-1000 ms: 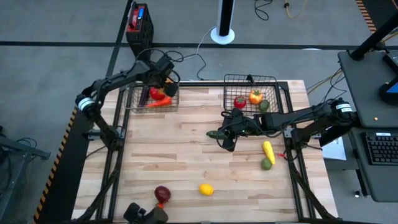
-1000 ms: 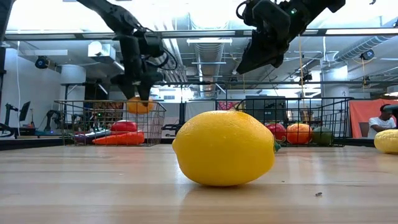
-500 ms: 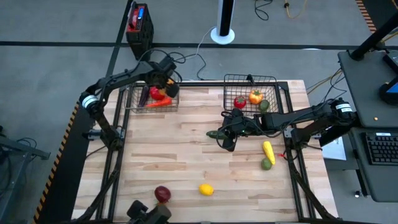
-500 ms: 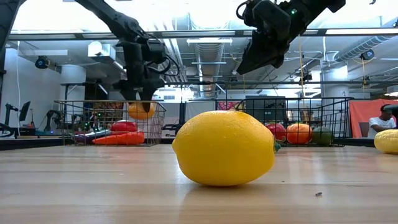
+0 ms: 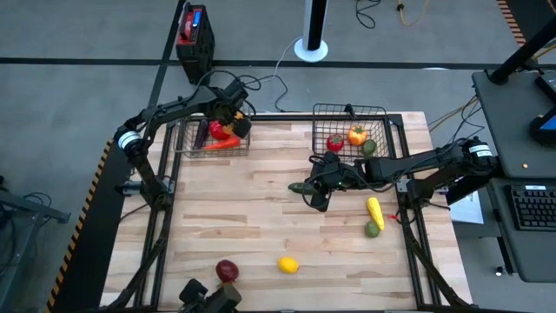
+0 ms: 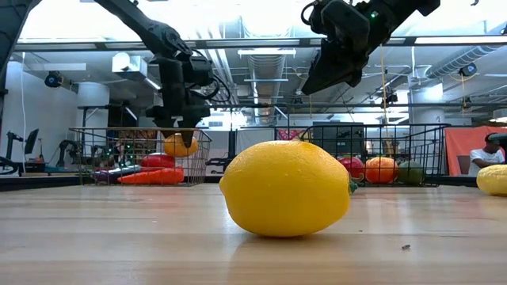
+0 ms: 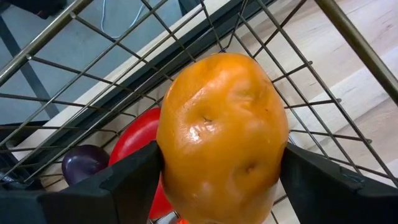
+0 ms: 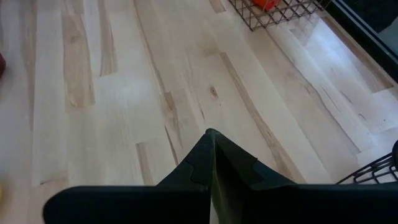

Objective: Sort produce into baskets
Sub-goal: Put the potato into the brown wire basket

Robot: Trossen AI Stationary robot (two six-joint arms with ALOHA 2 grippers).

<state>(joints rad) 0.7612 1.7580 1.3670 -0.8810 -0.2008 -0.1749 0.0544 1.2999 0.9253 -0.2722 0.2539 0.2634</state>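
My left gripper reaches down into the left basket at the far left and is shut on an orange produce piece. In that basket lie a red piece, a purple one and a carrot. My right gripper hangs shut over the middle of the table and holds nothing; a dark green piece lies beside it. A lemon, a dark red piece, a yellow piece and a green one rest on the table. My left gripper pinches the orange piece between its two fingers, one on each of its opposite sides. The fingers come steeply from above. The piece hangs inside the basket's walls, over the red piece; whether it rests on anything, I cannot tell.
The right basket at the far right holds a red, an orange and a green piece. Bare wood lies between the baskets and across the table's left half. A person sits far behind the table.
My left gripper has gone down into the left basket, and the orange piece has sunk with it from above the rim to below it. My right gripper has kept still.
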